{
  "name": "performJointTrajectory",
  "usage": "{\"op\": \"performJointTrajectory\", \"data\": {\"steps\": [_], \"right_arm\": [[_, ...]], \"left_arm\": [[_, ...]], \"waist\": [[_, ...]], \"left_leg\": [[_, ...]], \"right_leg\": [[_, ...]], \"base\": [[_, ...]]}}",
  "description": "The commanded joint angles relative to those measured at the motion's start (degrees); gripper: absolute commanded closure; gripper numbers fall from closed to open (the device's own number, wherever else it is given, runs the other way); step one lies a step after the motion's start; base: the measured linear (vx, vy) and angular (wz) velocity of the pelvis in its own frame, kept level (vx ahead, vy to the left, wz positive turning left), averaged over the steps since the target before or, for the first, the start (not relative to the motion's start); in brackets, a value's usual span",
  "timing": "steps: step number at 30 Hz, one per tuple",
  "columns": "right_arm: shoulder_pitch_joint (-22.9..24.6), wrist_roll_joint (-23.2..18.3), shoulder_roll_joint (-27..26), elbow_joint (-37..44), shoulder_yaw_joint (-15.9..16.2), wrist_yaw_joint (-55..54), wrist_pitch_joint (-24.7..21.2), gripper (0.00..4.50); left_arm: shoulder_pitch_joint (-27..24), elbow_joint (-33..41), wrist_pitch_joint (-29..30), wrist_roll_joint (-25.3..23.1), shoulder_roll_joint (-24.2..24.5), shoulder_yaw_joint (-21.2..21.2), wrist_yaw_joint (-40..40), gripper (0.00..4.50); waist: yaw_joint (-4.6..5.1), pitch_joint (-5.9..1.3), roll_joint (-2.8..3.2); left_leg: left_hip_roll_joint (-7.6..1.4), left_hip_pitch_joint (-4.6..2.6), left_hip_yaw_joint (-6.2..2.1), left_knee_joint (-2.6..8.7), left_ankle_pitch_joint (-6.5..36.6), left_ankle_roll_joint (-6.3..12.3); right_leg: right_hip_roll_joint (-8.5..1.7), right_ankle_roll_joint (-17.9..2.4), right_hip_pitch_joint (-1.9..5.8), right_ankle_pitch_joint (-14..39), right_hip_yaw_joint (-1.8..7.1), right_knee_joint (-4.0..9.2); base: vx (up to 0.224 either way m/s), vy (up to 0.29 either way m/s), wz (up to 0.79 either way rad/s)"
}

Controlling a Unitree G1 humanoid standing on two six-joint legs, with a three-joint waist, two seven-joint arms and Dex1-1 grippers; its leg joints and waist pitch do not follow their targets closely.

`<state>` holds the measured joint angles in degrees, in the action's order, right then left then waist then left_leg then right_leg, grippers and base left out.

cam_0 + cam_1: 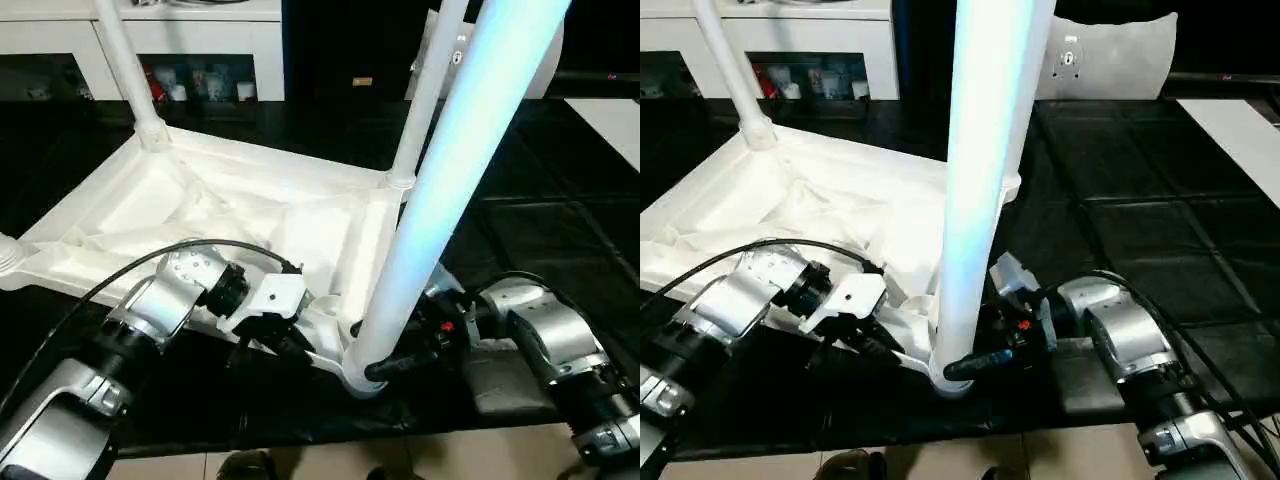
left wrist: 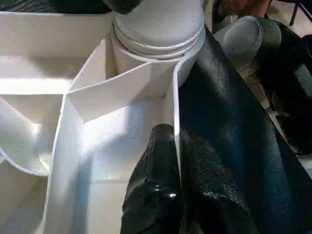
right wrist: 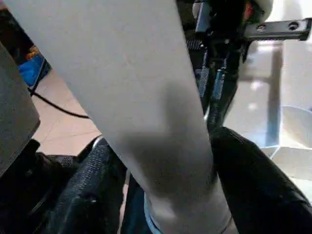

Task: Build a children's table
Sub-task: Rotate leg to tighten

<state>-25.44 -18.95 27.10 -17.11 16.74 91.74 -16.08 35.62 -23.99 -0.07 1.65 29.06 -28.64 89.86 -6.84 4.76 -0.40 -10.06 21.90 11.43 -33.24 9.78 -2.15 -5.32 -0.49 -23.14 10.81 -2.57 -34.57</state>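
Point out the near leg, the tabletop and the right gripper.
near leg [image 1: 440, 190], left eye view, mid shaft.
tabletop [image 1: 150, 200], left eye view, ribbed underside.
right gripper [image 3: 161, 190], right wrist view, between fingers clamping the leg.

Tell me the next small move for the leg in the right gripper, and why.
Probably keep turning or pressing the near leg into its corner socket. The right gripper clamps its base, and the left gripper pinches the tabletop's rim beside it, bracing it.
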Motion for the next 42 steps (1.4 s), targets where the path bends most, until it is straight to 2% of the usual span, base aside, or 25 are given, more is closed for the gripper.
{"op": "performJointTrajectory", "data": {"steps": [1,9,10,13,14,16,18,21,26,27,28,29,32,33,34,37,39,41,42], "right_arm": [[-1.2,-0.1,0.5,-0.7,0.7,0.7,0.0,2.09],[-1.4,-1.2,1.1,-0.6,2.3,0.8,0.1,2.31],[-0.9,-1.1,0.6,-0.3,1.6,0.8,-0.1,2.31],[0.2,-1.3,-0.6,0.6,0.2,-0.2,-0.7,2.32],[1.3,-2.1,-1.4,1.6,-0.7,-2.0,-1.1,2.32],[2.2,-3.0,-2.0,2.5,-1.4,-3.9,-1.4,2.32],[4.0,-3.9,-3.1,4.1,-2.5,-7.0,-1.5,2.33],[6.9,-4.6,-4.6,6.7,-3.7,-10.7,-1.4,2.36],[10.9,-4.0,-6.8,10.3,-4.6,-15.1,-0.6,2.39],[12.5,-3.7,-7.9,11.5,-4.9,-17.4,-0.4,2.4],[13.0,-3.3,-8.5,12.0,-5.0,-18.9,-0.3,2.4],[13.4,-3.0,-8.9,12.4,-5.1,-20.1,-0.2,2.41],[14.3,-2.5,-9.8,13.0,-5.2,-22.8,-0.3,2.41],[15.0,-1.8,-10.8,13.6,-5.4,-25.2,-0.1,2.41],[15.3,-1.2,-11.5,13.8,-5.5,-26.9,-0.1,2.41],[15.7,0.3,-12.7,14.1,-5.5,-29.8,0.0,2.41],[15.9,1.7,-14.2,14.6,-5.1,-32.9,0.2,2.41],[15.5,3.5,-16.6,14.7,-4.2,-37.7,-0.3,2.41],[15.4,3.8,-17.0,14.6,-4.1,-38.5,-0.4,2.43]], "left_arm": [[0.6,0.3,-1.2,0.1,-0.3,-3.1,2.6,4.5],[0.3,-0.6,-0.2,-0.1,-1.0,-1.1,2.4,4.5],[0.0,-0.5,0.6,0.3,-1.2,-0.7,1.9,4.5],[-0.8,0.1,2.2,1.1,-1.5,0.1,0.5,4.5],[-1.4,0.7,3.4,1.7,-1.6,0.7,-0.6,4.5],[-1.9,1.1,4.2,2.1,-1.7,1.1,-1.6,4.5],[-2.8,1.8,5.4,2.4,-2.0,2.0,-3.4,4.5],[-3.9,2.7,7.0,2.2,-2.7,3.3,-6.1,4.5],[-5.1,4.0,9.5,1.7,-4.0,4.0,-9.6,4.5],[-5.3,4.4,10.9,0.7,-4.7,4.0,-11.6,4.5],[-5.3,4.5,11.6,0.3,-5.0,4.0,-12.3,4.5],[-5.2,4.6,12.2,0.0,-5.3,3.9,-13.0,4.5],[-5.0,4.6,13.6,-0.7,-6.2,3.8,-14.3,4.5],[-4.6,4.2,14.4,-1.4,-7.2,3.6,-15.5,4.5],[-4.3,3.8,14.9,-1.9,-7.9,3.5,-16.5,4.5],[-3.7,3.3,16.2,-2.8,-8.9,3.4,-18.1,4.5],[-3.1,2.9,17.8,-3.8,-10.2,3.5,-20.3,4.5],[-2.3,1.9,20.2,-5.3,-12.0,4.1,-24.3,4.5],[-2.2,1.7,20.6,-5.4,-12.2,4.2,-24.8,4.5]], "waist": [[0.32,-3.75,-0.49],[0.41,-3.68,-0.48],[0.38,-3.63,-0.21],[0.43,-3.64,-0.34],[0.37,-3.54,0.06],[0.51,-3.43,-0.1],[0.6,-3.28,-0.11],[1.0,-2.43,0.1],[1.48,-1.72,-0.08],[1.87,-1.4,0.03],[1.92,-1.4,0.03],[2.33,-1.19,0.03],[2.64,-1.09,0.02],[2.99,-0.88,0.34],[3.22,-0.91,0.26],[3.59,-0.6,0.31],[3.83,-0.21,0.59],[4.15,0.04,0.52],[4.41,0.04,0.55]], "left_leg": [[-3.59,-1.47,-1.15,4.03,11.5,3.03],[-3.6,-1.46,-1.2,4.07,13.1,2.1],[-3.58,-1.43,-1.26,4.1,13.2,2.02],[-3.55,-1.35,-1.22,4.11,13.5,1.91],[-3.56,-1.32,-1.31,4.14,13.6,1.87],[-3.56,-1.3,-1.34,4.27,14.2,1.81],[-3.56,-1.34,-1.35,4.38,14.9,1.68],[-3.5,-1.47,-1.64,4.87,19.7,0.39],[-3.49,-1.77,-2.1,5.32,24.0,-0.8],[-3.41,-1.72,-2.32,5.56,25.2,-1.1],[-3.43,-1.86,-2.44,5.58,25.6,-1.2],[-3.35,-1.75,-2.56,5.81,26.0,-1.24],[-3.24,-1.37,-2.74,6.17,24.5,-0.92],[-3.24,-1.58,-2.67,6.35,24.8,-0.83],[-3.23,-1.93,-2.56,6.4,25.4,-0.79],[-3.16,-1.97,-2.66,6.58,26.5,-0.81],[-3.08,-2.24,-2.85,6.62,28.7,-1.09],[-3.01,-2.81,-2.96,6.57,31.2,-1.76],[-2.89,-2.8,-3.18,6.7,31.7,-2.0]], "right_leg": [[-3.44,-14.8,2.18,10.7,2.18,3.4],[-3.51,-14.1,2.1,13.0,2.3,3.54],[-3.52,-14.1,2.06,13.1,2.3,3.54],[-3.5,-14.1,2.13,12.9,2.33,3.55],[-3.56,-14.2,2.05,12.9,2.33,3.56],[-3.45,-14.1,2.09,12.7,2.33,3.65],[-3.48,-13.5,1.98,14.3,2.4,3.89],[-3.58,-11.3,1.48,22.9,2.55,4.86],[-3.75,-8.5,0.82,30.1,2.82,5.68],[-3.82,-7.1,0.63,32.9,2.9,6.06],[-3.87,-6.9,0.55,33.6,2.87,6.16],[-3.82,-6.2,0.59,34.8,2.82,6.34],[-3.99,-5.6,1.03,34.6,2.65,6.61],[-3.81,-5.6,0.72,33.8,2.66,6.83],[-3.77,-5.8,0.6,33.4,2.62,7.11],[-3.77,-5.7,0.46,34.4,2.64,7.38],[-3.87,-4.7,0.15,37.8,2.63,7.87],[-3.75,-3.7,-0.24,41.0,2.42,8.41],[-3.76,-3.2,-0.04,41.6,2.14,8.53]], "base": [[0.0,0.0,0.0],[0.0,0.0,0.0],[0.0,0.0,0.0],[0.0,0.0,0.0],[0.0,0.0,0.0],[0.0,0.0,0.0],[0.0,0.0,0.0],[0.0,0.0,0.0],[0.0,0.0,0.0],[0.0,0.0,0.0],[0.0,0.0,0.0],[0.0,0.0,0.0],[0.0,0.0,0.0],[0.0,0.0,0.0],[0.0,0.0,0.0],[0.0,0.0,0.0],[0.0,0.0,0.0],[0.0,0.0,0.0],[0.0,0.0,0.0]]}}
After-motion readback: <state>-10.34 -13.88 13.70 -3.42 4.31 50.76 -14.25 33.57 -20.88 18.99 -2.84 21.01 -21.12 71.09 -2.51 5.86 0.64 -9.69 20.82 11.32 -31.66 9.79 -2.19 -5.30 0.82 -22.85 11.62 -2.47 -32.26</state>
